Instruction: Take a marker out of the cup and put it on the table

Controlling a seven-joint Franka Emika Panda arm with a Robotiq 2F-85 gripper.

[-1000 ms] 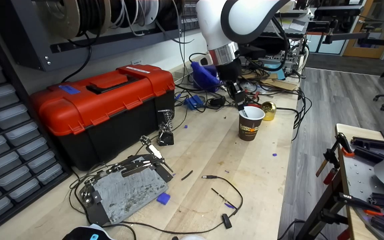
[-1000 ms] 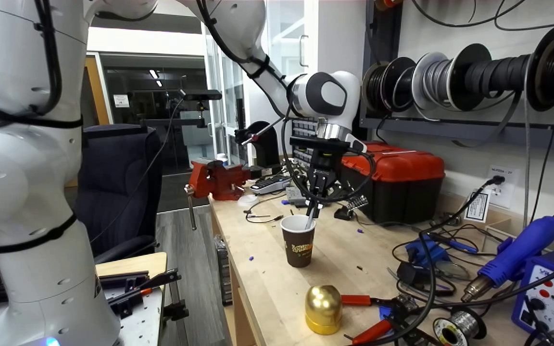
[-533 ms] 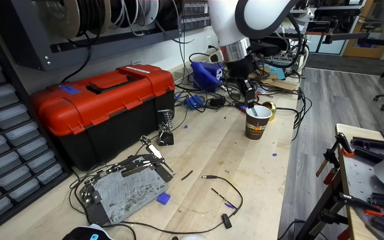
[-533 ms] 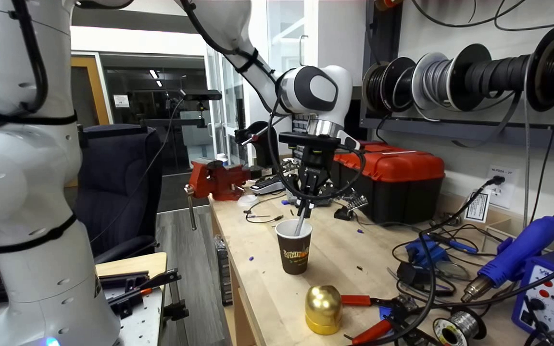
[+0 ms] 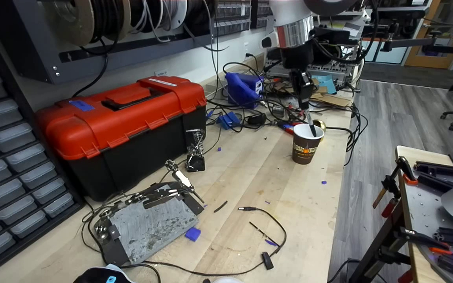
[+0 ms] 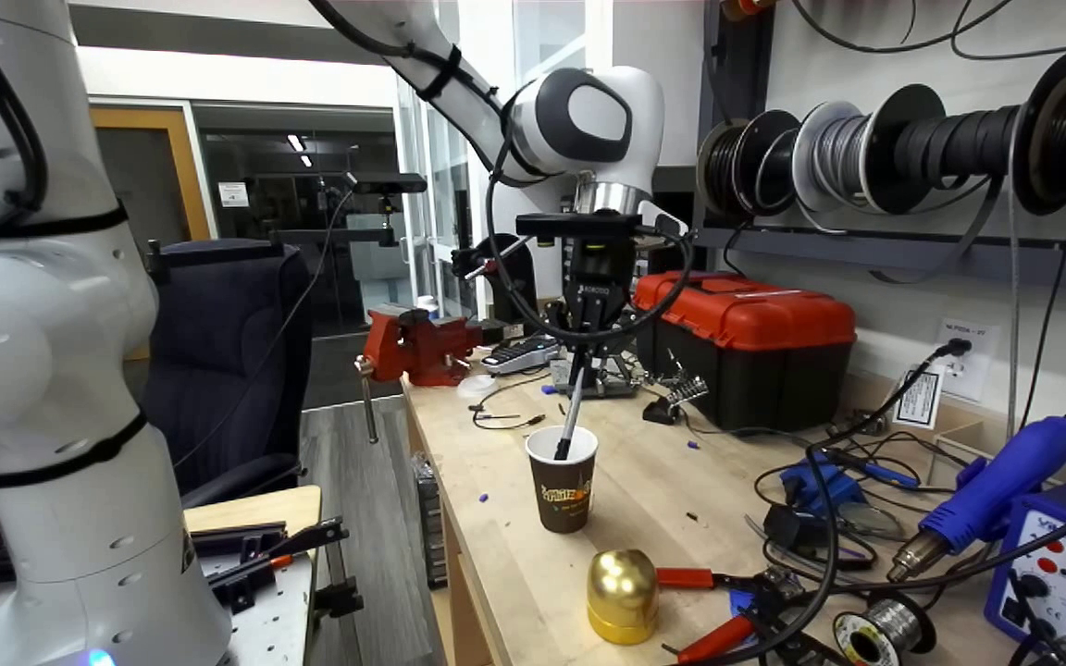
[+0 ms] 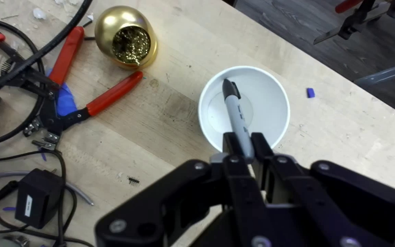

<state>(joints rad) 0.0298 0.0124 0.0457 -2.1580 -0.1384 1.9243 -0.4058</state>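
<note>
The marker point(image 7: 238, 116), a grey-white stick with a black cap point(image 7: 230, 88), is held at its upper end by my gripper point(image 7: 244, 144). It leans, cap end down, with the cap at the cup's mouth in both exterior views point(image 5: 310, 120) point(image 6: 574, 407). The fingers point(image 7: 262, 144) stand close on both sides of it. The brown paper cup point(image 5: 305, 151) with a white rim stands upright on the light-wood table point(image 5: 273, 177). It also shows in an exterior view point(image 6: 563, 495). My gripper point(image 6: 579, 363) is above the cup, apart from its rim.
A gold tip-cleaner ball point(image 6: 623, 597) and red-handled pliers point(image 7: 115, 94) lie near the cup. Black cables point(image 7: 29, 61) spread beside them. A red toolbox point(image 5: 132, 125) stands along the wall. The table's edge point(image 7: 314, 61) runs close past the cup.
My gripper has risen with the marker, so more of it shows and its black cap is now visible. The cup has shifted a little along the table, toward the gold ball.
</note>
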